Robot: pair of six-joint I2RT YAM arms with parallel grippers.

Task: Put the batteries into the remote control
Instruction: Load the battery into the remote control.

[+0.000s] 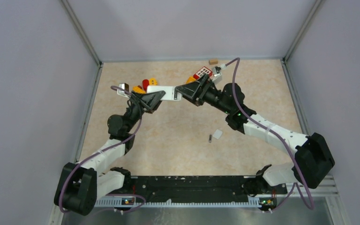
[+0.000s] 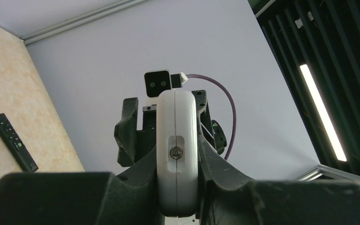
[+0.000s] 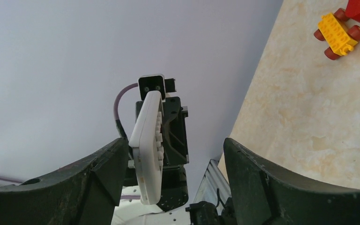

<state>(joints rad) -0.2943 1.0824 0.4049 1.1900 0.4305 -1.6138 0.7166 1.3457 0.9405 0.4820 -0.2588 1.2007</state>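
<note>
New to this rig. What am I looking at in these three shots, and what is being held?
These are two robot arms with two-finger grippers, bolted at the near edge of the table. The overhead picture comes from a fixed camera above and behind them. The other two come from a camera on each wrist. The left gripper clamps a white remote in the air. The right gripper is open, facing the remote and holding nothing. On the table lie a dark grey battery, a small white piece, toy bricks and a black remote.
</note>
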